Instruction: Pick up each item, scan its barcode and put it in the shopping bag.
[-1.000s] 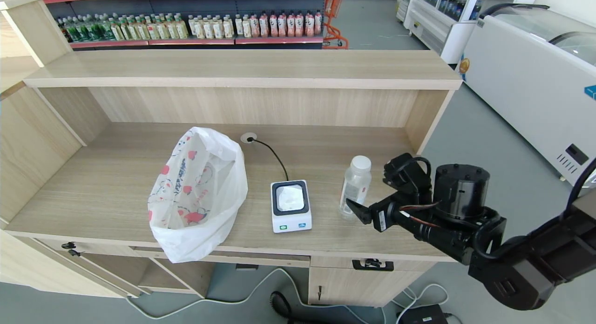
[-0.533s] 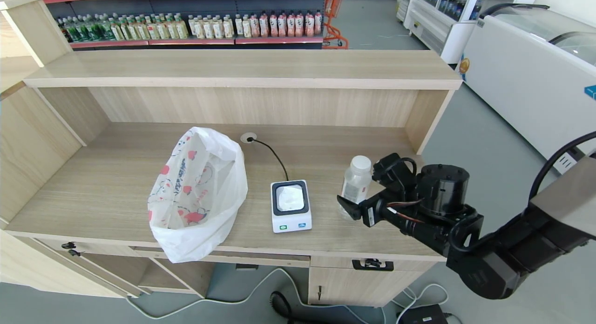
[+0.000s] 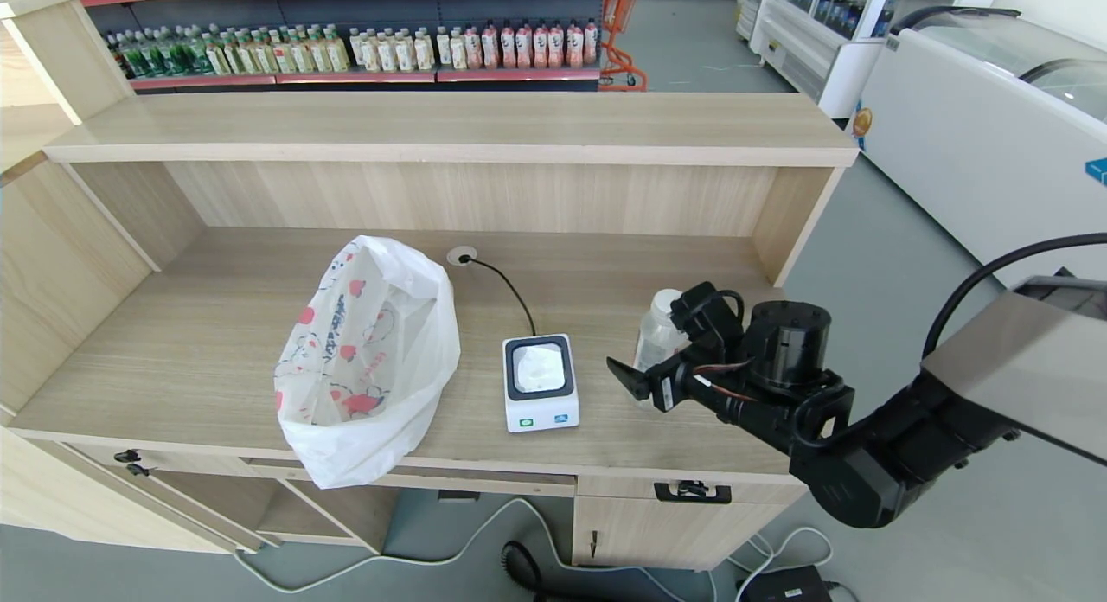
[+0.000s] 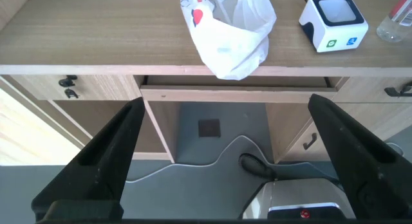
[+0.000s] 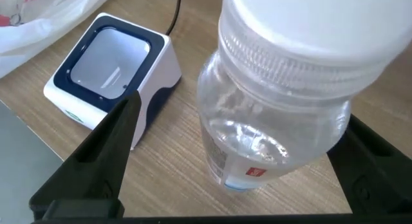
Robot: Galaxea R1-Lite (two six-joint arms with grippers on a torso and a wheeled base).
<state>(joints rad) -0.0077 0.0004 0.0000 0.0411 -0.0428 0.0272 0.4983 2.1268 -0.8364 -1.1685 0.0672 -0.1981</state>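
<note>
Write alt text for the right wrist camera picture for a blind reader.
A clear plastic bottle with a white cap stands on the wooden counter between the open fingers of the right end effector. Beside it sits a white box-shaped barcode scanner, a white plastic shopping bag past it.

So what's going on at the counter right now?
The right gripper has its open fingers either side of the clear plastic bottle with a white cap, which stands upright on the wooden counter, not yet lifted. The white box-shaped barcode scanner sits beside it, and the white plastic shopping bag with red print stands open further left. The left gripper hangs open below the counter's front edge.
</note>
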